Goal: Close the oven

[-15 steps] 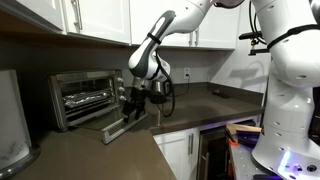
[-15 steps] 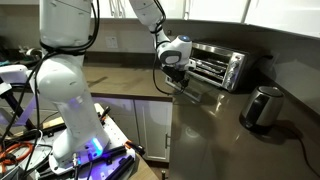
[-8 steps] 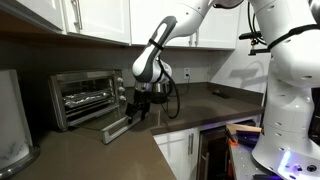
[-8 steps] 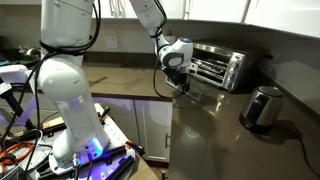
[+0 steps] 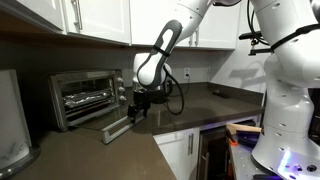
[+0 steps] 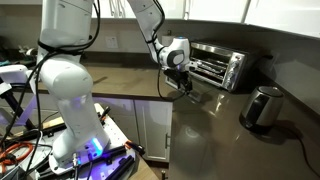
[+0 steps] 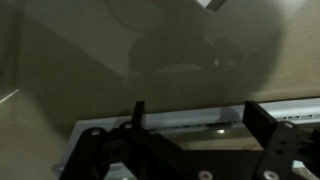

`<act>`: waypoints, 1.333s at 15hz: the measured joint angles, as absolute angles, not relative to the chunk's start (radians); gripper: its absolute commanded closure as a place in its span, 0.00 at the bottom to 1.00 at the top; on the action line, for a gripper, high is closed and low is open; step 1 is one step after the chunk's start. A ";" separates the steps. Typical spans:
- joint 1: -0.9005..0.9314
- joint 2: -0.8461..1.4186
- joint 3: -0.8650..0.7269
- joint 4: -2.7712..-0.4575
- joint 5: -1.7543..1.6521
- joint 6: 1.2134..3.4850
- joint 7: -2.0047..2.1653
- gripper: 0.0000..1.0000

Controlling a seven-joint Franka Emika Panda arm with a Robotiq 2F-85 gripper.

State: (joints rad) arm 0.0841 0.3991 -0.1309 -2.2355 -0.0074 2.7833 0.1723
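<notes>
The silver toaster oven [image 5: 83, 95] [image 6: 216, 64] stands at the back of the dark counter. Its glass door [image 5: 116, 127] [image 6: 195, 90] is folded down, nearly flat. My gripper [image 5: 137, 113] [image 6: 184, 85] hangs over the door's outer edge, pointing down. In the wrist view the gripper [image 7: 200, 122] is open. Its two dark fingers [image 7: 264, 128] stand wide apart along the door's silver handle strip [image 7: 165, 126]. Whether the fingers touch the strip I cannot tell.
A small silver kettle [image 6: 262, 106] sits on the counter near the oven. The white robot base [image 5: 290, 156] [image 6: 73, 149] and some clutter [image 5: 235, 140] lie beyond the counter's edge.
My gripper has shifted a little along the open door's outer edge and has come down slightly. The door lies as before.
</notes>
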 measured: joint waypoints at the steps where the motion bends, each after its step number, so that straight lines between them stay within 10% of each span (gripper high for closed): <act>1: 0.107 0.399 -0.155 -2.233 -0.048 2.789 0.206 0.00; 20: 0.351 0.392 -0.395 -2.255 -0.427 2.842 0.546 0.00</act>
State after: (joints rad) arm 0.3513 0.3922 -0.3950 -2.2553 -0.4267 2.8417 0.5460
